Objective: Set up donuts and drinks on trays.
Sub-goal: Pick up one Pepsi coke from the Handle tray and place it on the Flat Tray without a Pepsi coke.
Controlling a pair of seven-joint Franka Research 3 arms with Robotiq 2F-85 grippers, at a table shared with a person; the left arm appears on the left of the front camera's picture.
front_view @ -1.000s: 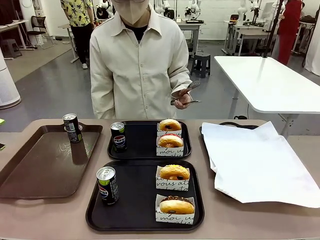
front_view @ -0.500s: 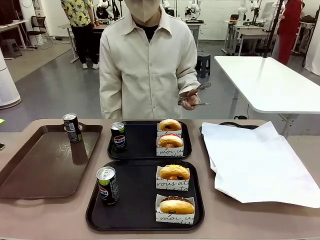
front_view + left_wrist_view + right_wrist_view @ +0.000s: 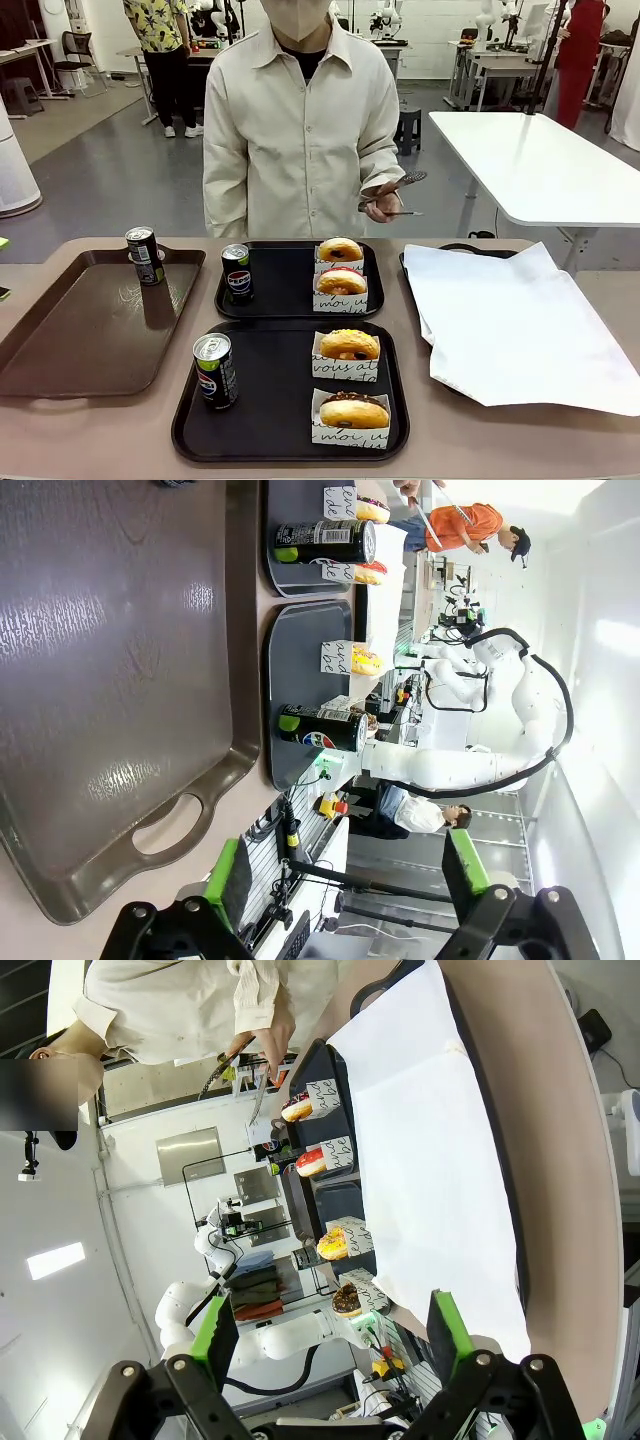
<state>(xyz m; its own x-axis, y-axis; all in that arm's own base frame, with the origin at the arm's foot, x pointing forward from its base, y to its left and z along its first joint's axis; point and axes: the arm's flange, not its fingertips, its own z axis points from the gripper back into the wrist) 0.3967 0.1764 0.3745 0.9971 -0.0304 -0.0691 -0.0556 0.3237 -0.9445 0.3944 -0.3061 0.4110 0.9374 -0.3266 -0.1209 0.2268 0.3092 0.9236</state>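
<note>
Left gripper (image 3: 345,880): jaws spread wide, nothing between the green pads, hanging above the near end of the brown tray (image 3: 120,680), by its cutout handle. Right gripper (image 3: 330,1345): jaws also wide apart, empty, over the near edge of the white paper sheet (image 3: 430,1160). On the table, two black trays sit one behind the other in the middle. Near tray (image 3: 270,420): one Pepsi can (image 3: 215,371) upright at its left side, two sleeved donuts on its right side, a yellow-iced one (image 3: 348,345) behind and a chocolate one (image 3: 352,410) in front. Far tray (image 3: 285,295): a second can (image 3: 237,272) upright at its left, two more donuts at right, one (image 3: 340,250) at the back and a pink-iced one (image 3: 341,283) just in front of it. A third can (image 3: 144,255) stands upright at the middle of the far end of the brown tray, left of the black trays. White sheet lies right of the trays, draped over another dark tray whose rim (image 3: 470,249) pokes out at the far edge. Person stands at the far side of the table, one hand (image 3: 383,205) holding metal tongs (image 3: 400,185) up off the table.
</note>
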